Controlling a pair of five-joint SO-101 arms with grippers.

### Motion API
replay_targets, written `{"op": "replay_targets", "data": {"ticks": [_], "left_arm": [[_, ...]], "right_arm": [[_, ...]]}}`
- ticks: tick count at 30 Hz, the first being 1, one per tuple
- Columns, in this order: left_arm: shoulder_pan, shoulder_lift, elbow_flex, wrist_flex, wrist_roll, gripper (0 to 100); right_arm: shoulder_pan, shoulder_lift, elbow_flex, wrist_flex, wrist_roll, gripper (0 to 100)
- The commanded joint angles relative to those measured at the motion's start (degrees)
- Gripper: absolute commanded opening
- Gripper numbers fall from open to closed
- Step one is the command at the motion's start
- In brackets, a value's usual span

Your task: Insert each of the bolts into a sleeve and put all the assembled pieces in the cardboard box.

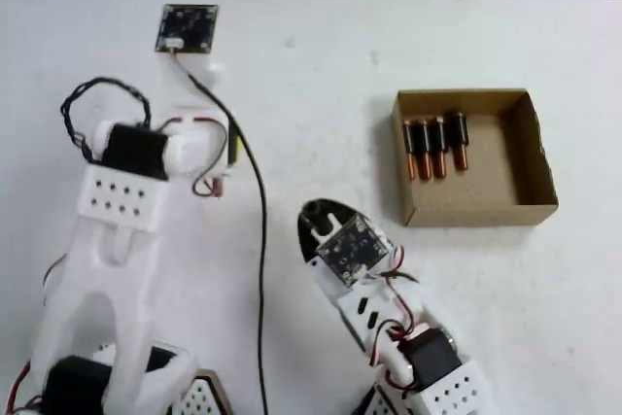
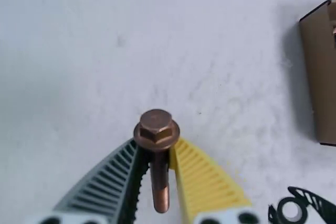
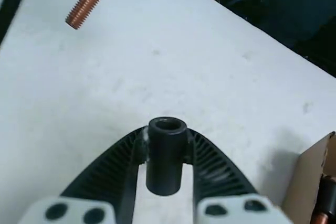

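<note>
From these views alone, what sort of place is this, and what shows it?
Likely a robotics workbench: a white table, the left gripper holding a bolt, the right gripper holding a sleeve, and a cardboard box.

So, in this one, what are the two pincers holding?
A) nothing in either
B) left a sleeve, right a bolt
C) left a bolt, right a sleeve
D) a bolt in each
C: the left pincer is shut on a copper bolt, gripped just under its hex head, and the right pincer is shut on a black sleeve with its open bore showing.
</note>
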Motion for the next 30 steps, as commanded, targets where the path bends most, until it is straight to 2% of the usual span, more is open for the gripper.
{"op": "replay_targets", "data": {"ticks": [1, 8, 15, 19, 25, 30], "left_arm": [[2.51, -5.76, 2.99, -7.47, 1.32, 2], [8.48, -14.46, 13.10, -22.15, 1.14, 2], [8.84, -21.49, 19.96, -30.68, -1.67, 2], [10.15, -24.40, 25.85, -36.04, -1.67, 2], [15.96, -32.57, 35.16, -46.59, -2.02, 2], [15.78, -39.25, 40.79, -51.43, -2.02, 2]], "right_arm": [[-0.57, -0.66, -0.44, -3.74, -0.44, 1.6], [-0.48, -0.66, -0.35, -7.69, -9.58, 1.6], [-0.40, -0.22, 6.15, -18.86, -10.90, 1.6], [-0.48, -0.31, 6.07, -18.86, -10.90, 1.6], [-0.48, -0.22, 6.07, -18.86, -10.90, 1.6], [-0.48, -0.57, 6.07, -16.57, -10.90, 1.6]]}}
